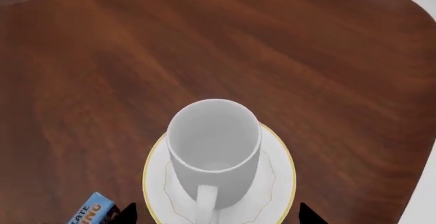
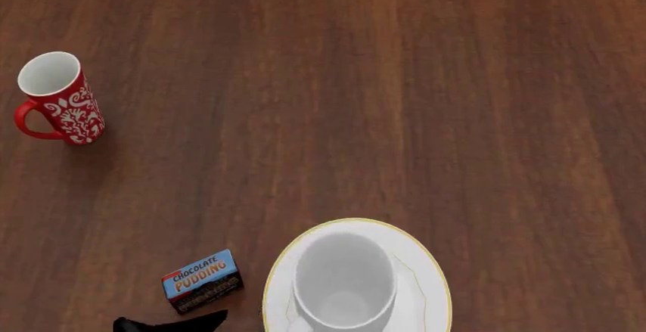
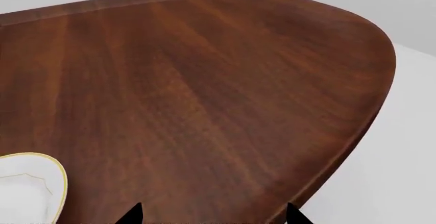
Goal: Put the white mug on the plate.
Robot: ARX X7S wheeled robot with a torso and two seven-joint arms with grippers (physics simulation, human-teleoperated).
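Around the plate you have little clutter: a small blue chocolate pudding box lies flat on the wooden table just beside the plate's rim, on the side nearer your left arm, and a red mug with white patterns stands upright well apart from the plate, far beyond the box, its handle turned away from the plate. Nothing sits on top of either task item, and the tabletop past the plate is bare wood out to its rounded edge.

Your left gripper hangs above the plate, looking down into the mug; its two dark fingertips show wide apart, one near the pudding box and one past the opposite rim, so it is spread and grips nothing. In the head view only a dark sliver of that gripper shows just below the box. Your right gripper hovers over bare table beside the plate, its tips also spread with nothing between them.

The white mug stands upright on the plate, roughly centred, plain white and empty, its handle pointing toward the left wrist camera. The plate is round and white with a thin gold rim.
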